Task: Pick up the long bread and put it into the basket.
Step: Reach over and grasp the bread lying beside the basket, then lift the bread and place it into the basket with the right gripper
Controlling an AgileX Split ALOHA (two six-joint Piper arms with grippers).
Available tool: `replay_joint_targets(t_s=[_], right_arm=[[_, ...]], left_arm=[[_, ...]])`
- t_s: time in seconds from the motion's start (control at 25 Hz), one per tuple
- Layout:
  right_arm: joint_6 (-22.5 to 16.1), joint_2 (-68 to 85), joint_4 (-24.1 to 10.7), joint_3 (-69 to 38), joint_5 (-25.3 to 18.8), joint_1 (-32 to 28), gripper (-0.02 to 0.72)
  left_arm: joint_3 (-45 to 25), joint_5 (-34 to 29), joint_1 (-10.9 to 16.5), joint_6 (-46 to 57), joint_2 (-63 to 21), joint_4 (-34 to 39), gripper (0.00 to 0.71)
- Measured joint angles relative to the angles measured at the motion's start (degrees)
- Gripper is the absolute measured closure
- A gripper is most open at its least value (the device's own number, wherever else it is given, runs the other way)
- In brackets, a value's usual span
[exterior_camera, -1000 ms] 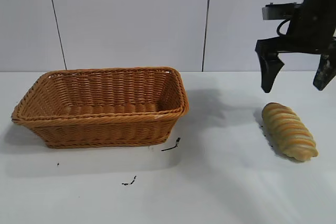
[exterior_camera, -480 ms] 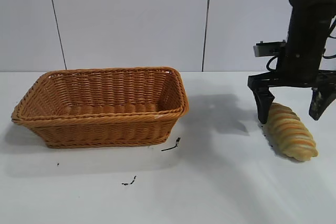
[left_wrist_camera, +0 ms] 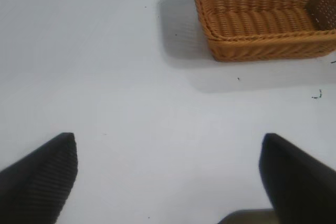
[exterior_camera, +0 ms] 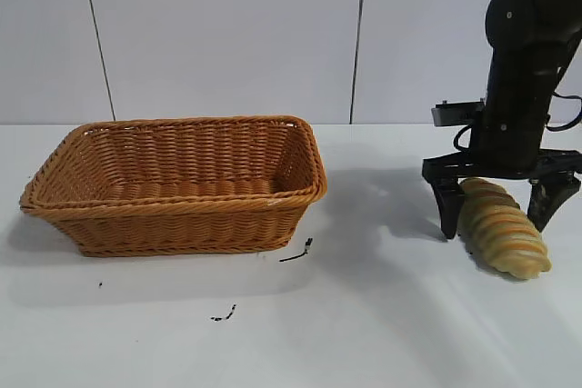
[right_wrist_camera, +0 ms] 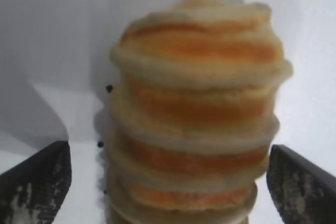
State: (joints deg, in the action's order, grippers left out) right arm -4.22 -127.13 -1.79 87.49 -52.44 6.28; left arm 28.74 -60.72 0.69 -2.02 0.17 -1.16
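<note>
The long bread (exterior_camera: pixel 503 230), a tan loaf with orange-brown spiral stripes, lies on the white table at the right. My right gripper (exterior_camera: pixel 498 217) is open and straddles the loaf's far end, one finger on each side, tips near the table. In the right wrist view the bread (right_wrist_camera: pixel 197 114) fills the space between the two fingers without touching them. The orange-brown wicker basket (exterior_camera: pixel 173 213) stands empty at the left. My left gripper (left_wrist_camera: pixel 168 174) is open and empty over bare table, with the basket (left_wrist_camera: pixel 262 45) farther off.
Small black scraps (exterior_camera: pixel 297 253) lie on the table in front of the basket's right corner, with another speck (exterior_camera: pixel 225 315) nearer. White table stretches between the basket and the bread. A panelled white wall stands behind.
My right gripper has come down from above the bread until its open fingers stand on either side of the loaf. The bread and the basket have not moved.
</note>
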Motion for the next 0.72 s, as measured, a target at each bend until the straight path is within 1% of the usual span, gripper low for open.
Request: replay_joint_targets(t_s=[0.04, 0.08, 0.16, 0.24, 0.4, 0.64, 0.72], right_arm=[[0.0, 0.0, 0.0, 0.0, 0.0, 0.0, 0.430], [0.1, 0.0, 0.0, 0.0, -0.2, 0.0, 0.479], [0.3, 0.0, 0.0, 0.7, -1.2, 0.0, 0.524], [0.6, 0.2, -0.2, 2.1, -3.0, 0.0, 0.540], [0.7, 3.1, -0.5, 7.4, -7.4, 0.0, 0.543], [1.3, 7.4, -0.5, 19.9, -15.1, 0.0, 0.555], [1.7, 7.4, -0.5, 23.7, -16.3, 0.0, 0.554]], left_arm=[[0.0, 0.0, 0.0, 0.0, 0.0, 0.0, 0.017], [0.0, 0.0, 0.0, 0.0, 0.0, 0.0, 0.017], [0.0, 0.0, 0.0, 0.0, 0.0, 0.0, 0.017], [0.0, 0.0, 0.0, 0.0, 0.0, 0.0, 0.017], [0.0, 0.0, 0.0, 0.0, 0.0, 0.0, 0.017], [0.0, 0.0, 0.0, 0.0, 0.0, 0.0, 0.017], [0.0, 0.0, 0.0, 0.0, 0.0, 0.0, 0.017]])
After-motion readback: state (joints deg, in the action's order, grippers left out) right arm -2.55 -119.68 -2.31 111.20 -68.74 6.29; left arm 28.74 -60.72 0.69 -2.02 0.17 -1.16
